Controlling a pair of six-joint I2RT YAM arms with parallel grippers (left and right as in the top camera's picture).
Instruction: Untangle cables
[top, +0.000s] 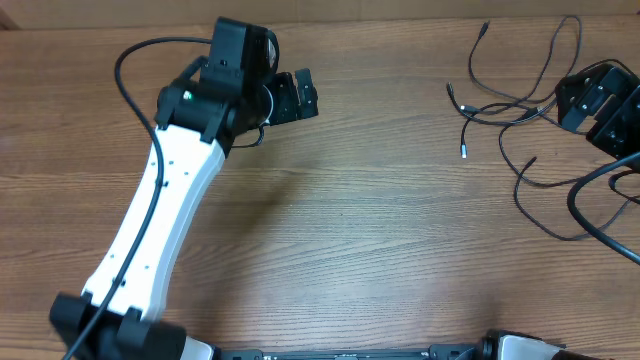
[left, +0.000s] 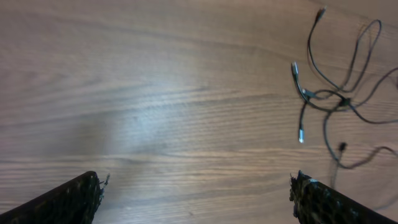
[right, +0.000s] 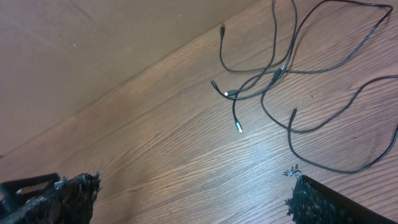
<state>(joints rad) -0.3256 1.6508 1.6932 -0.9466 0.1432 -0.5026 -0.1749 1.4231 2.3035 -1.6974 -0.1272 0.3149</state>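
Note:
The cables (top: 538, 111) are several thin black cords looped and crossing each other at the far right of the wooden table. One plug end has a silvery tip (top: 463, 152). My right gripper (top: 578, 100) hovers at the right edge of the tangle, open and empty. In the right wrist view the cables (right: 278, 73) lie ahead of the open fingers (right: 193, 186). My left gripper (top: 300, 96) is far left of the tangle, open and empty. In the left wrist view the cables (left: 341, 99) show at the upper right, well beyond the fingers (left: 196, 190).
The left arm's white body (top: 160, 220) stretches across the left part of the table. A thicker black arm cable (top: 590, 215) loops at the right edge, next to the thin cords. The table's far edge (top: 400, 22) runs just behind the tangle.

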